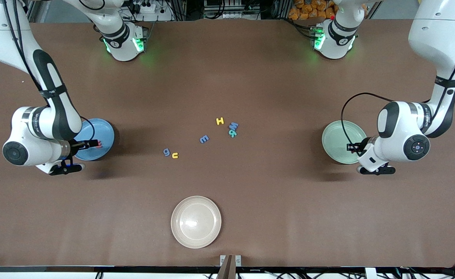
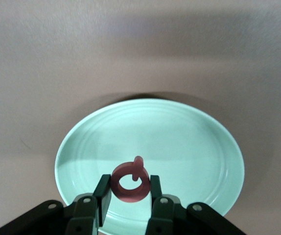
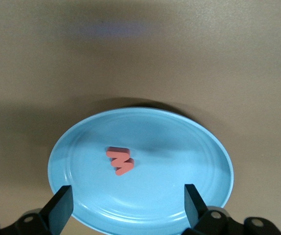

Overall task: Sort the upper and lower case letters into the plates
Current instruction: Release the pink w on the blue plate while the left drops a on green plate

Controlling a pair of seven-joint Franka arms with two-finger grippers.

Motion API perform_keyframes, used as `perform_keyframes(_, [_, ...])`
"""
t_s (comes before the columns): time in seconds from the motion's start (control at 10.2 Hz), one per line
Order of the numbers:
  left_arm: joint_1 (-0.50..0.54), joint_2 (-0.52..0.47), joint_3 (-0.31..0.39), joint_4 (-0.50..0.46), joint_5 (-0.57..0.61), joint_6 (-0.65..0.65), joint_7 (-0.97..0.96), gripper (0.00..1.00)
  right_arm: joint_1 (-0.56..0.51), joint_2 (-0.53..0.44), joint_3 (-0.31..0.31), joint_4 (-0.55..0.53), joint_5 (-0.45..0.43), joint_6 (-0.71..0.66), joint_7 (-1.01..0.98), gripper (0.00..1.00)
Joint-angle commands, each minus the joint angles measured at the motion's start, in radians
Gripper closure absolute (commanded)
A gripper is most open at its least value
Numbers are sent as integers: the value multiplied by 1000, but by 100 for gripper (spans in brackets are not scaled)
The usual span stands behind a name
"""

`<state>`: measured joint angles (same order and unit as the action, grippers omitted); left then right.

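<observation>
My left gripper point(image 2: 129, 182) is shut on a round red-pink letter point(image 2: 128, 196) and holds it upright just above the mint green plate point(image 2: 179, 137). In the front view this gripper point(image 1: 352, 147) is over that plate point(image 1: 337, 135) at the left arm's end. My right gripper point(image 3: 126, 196) is open and empty above the sky blue plate point(image 3: 189, 147), where a red-pink zigzag letter point(image 3: 120, 160) lies flat. In the front view this gripper point(image 1: 91, 145) is over the blue plate point(image 1: 103, 130). Mid-table lie a yellow H point(image 1: 220, 121), a blue M point(image 1: 233, 125), a teal letter point(image 1: 232, 133), a blue e point(image 1: 204, 138), a blue g point(image 1: 166, 152) and a yellow u point(image 1: 175, 155).
A cream-beige plate point(image 1: 196, 221) stands empty near the table's edge closest to the front camera. The brown table point(image 1: 273, 186) is bare between this plate and the two coloured plates. Both arm bases stand along the table's edge farthest from the front camera.
</observation>
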<state>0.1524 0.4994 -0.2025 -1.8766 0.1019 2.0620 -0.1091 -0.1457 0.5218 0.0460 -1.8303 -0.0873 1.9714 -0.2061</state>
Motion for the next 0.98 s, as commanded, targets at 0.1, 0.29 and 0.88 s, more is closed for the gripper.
perform_keyframes(0.1, [7, -22, -18, -64, 7, 61, -4, 0, 56, -13, 20, -3, 39, -6, 87, 1])
perform_keyframes(0.29, [12, -25, -18, -64, 7, 58, 2, 0, 168, -20, 20, 2, 64, -8, 272, 1])
perform_keyframes(0.88, [-8, -113, -197, -18, 21, -43, -67, 0, 383, 1, 20, 42, 167, 70, 692, 1])
